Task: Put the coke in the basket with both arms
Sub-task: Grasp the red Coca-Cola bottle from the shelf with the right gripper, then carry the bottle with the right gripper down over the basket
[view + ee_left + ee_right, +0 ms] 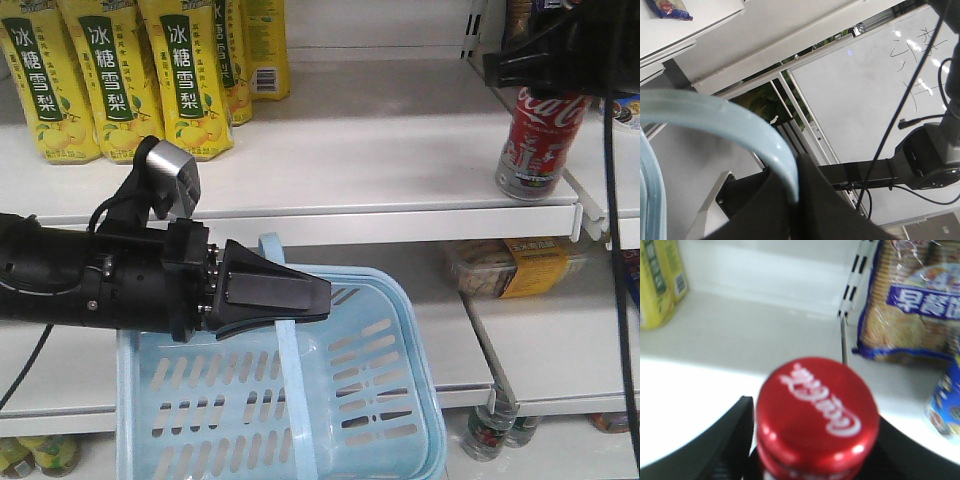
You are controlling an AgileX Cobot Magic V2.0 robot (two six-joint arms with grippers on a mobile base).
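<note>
left claw point(310, 292): you've got it clamped on the basket's handle point(291, 350). In your left wrist view the blue strip curves straight in between the black fingers point(835, 210).
left arm point(80, 275): reaches in level from the left, with the grey box point(172, 180) on its stalk above the wrist.
handle: swung up and running front to back over the middle of the basket point(372, 405). The claw crosses it near the far, upper end.
basket: pale blue with slotted walls, low in the front view, below the top shelf point(380, 150) and in front of the lower ones.
right claw point(540, 68): closed on the top of the coke point(538, 140). Your right wrist view shows a black finger point(732, 440) tight on each side, just under the red cap point(816, 410).
coke: at the right end of the top shelf by the front lip, leaning slightly, grey end down. You can't tell whether the base rests on the shelf or is just clear of it. It's well apart from the basket, up and to its right.
cartons point(110, 80): yellow, standing at the back left of the same shelf, well apart from the coke.
biscuit pack point(910, 305): behind the coke and to its right, beyond the shelf divider.
lower shelf: a yellow-and-clear pack point(515, 265) sits under the coke's spot.
bottom: small bottles point(490, 430) right of the basket, too small to read.
</note>
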